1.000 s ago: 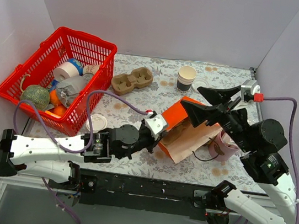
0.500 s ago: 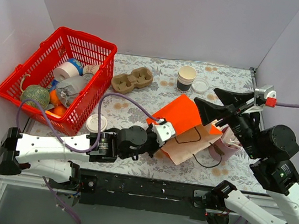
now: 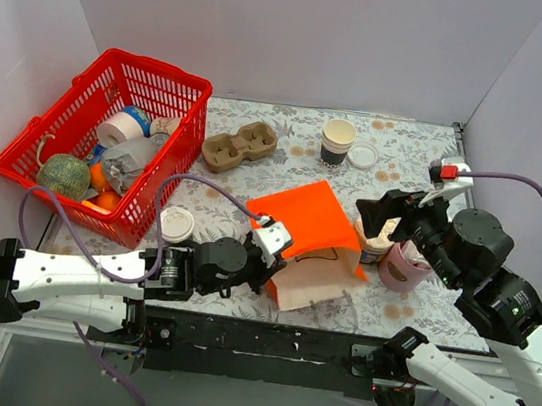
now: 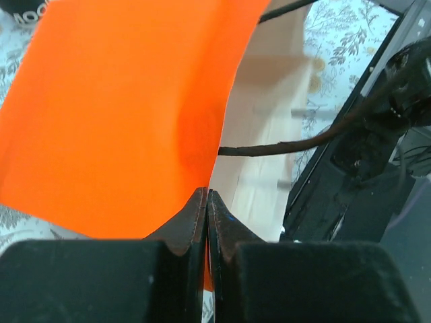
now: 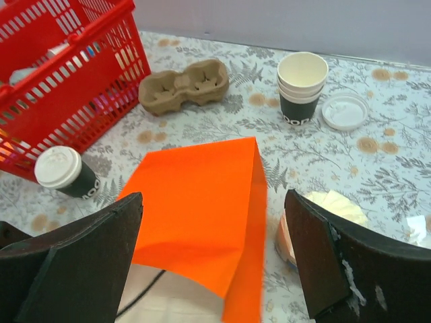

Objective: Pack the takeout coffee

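The takeout coffee, a dark cup with a white lid, stands beside the red basket, also in the right wrist view. An orange paper bag lies mid-table, orange side up, its pale inside and dark cord handle facing the near edge. My left gripper is shut on the bag's edge. My right gripper hangs open above the bag's right side, with nothing between its fingers.
A red basket full of items stands at the left. At the back are a cardboard cup carrier, a lidless paper cup and a loose white lid. A pink cup sits right of the bag.
My left gripper has pulled the bag left and toward the near edge, so it lies flatter. The right gripper has drawn back and dropped lower, still open.
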{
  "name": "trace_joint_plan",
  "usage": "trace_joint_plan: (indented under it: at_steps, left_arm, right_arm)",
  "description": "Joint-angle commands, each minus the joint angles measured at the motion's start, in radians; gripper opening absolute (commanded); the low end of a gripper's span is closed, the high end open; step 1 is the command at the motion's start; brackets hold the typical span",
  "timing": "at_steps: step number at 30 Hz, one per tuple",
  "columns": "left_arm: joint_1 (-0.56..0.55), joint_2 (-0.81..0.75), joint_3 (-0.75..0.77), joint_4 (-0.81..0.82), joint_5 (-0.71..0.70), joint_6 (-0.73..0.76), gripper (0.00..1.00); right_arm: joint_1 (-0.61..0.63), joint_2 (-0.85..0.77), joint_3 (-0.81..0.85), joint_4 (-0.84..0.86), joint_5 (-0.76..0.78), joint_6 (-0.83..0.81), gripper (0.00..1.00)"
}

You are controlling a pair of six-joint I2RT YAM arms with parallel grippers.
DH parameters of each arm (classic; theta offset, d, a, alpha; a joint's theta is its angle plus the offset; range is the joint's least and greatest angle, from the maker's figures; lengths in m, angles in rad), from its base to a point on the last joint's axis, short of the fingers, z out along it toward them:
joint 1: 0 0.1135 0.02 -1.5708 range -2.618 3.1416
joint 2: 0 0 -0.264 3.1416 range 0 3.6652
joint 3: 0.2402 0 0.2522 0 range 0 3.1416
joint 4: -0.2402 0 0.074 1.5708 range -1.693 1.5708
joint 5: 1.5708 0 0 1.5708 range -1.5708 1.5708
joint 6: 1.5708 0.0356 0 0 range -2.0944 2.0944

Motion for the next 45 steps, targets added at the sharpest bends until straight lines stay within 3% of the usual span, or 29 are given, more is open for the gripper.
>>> trace_joint_plan:
  at_steps: [1, 8, 11, 15, 18, 22, 24, 30, 35, 39, 44, 45]
  left_arm:
    - [0.001, -0.120, -0.065, -0.029, -0.019, -0.091, 0.00]
    - [0.001, -0.162, -0.042, -0.007, -0.135, -0.157, 0.00]
    - [0.001, -0.122, 0.021, -0.009, -0.168, -0.178, 0.00]
    - [0.001, -0.067, 0.081, -0.003, -0.192, -0.174, 0.00]
    - [0.015, 0.004, 0.186, -0.060, -0.302, -0.316, 0.00]
    - [0.039, 0.094, 0.363, -0.240, -0.369, -0.560, 0.00]
    - [0.047, 0.118, 0.412, -0.319, -0.364, -0.597, 0.00]
    - [0.078, 0.133, 0.383, -0.284, -0.203, -0.571, 0.00]
    - [0.119, 0.142, 0.394, -0.285, -0.039, -0.511, 0.00]
    - [0.264, 0.080, 0.355, -0.259, 0.183, -0.442, 0.00]
    - [0.357, 0.049, 0.319, -0.239, 0.383, -0.293, 0.00]
    - [0.401, 0.050, 0.316, -0.242, 0.485, -0.274, 0.00]
  right_arm:
    - [0.002, -0.064, -0.057, 0.014, 0.052, -0.031, 0.93]
    - [0.002, -0.006, -0.008, -0.054, 0.048, -0.040, 0.88]
    - [0.002, 0.040, 0.058, -0.094, -0.050, -0.032, 0.88]
    - [0.002, 0.063, 0.107, -0.105, -0.341, -0.081, 0.88]
    - [0.002, 0.089, 0.150, -0.152, -0.467, -0.098, 0.88]
    - [0.002, 0.139, 0.244, -0.231, -0.480, -0.087, 0.87]
    - [0.002, 0.164, 0.282, -0.249, -0.505, -0.080, 0.85]
    - [0.002, 0.243, 0.336, -0.280, -0.532, -0.086, 0.80]
    - [0.000, 0.320, 0.374, -0.303, -0.569, -0.176, 0.68]
    - [0.000, 0.369, 0.334, -0.317, -0.528, -0.227, 0.54]
    - [-0.006, 0.405, 0.296, -0.353, -0.589, -0.274, 0.46]
    - [-0.006, 0.403, 0.270, -0.357, -0.603, -0.285, 0.45]
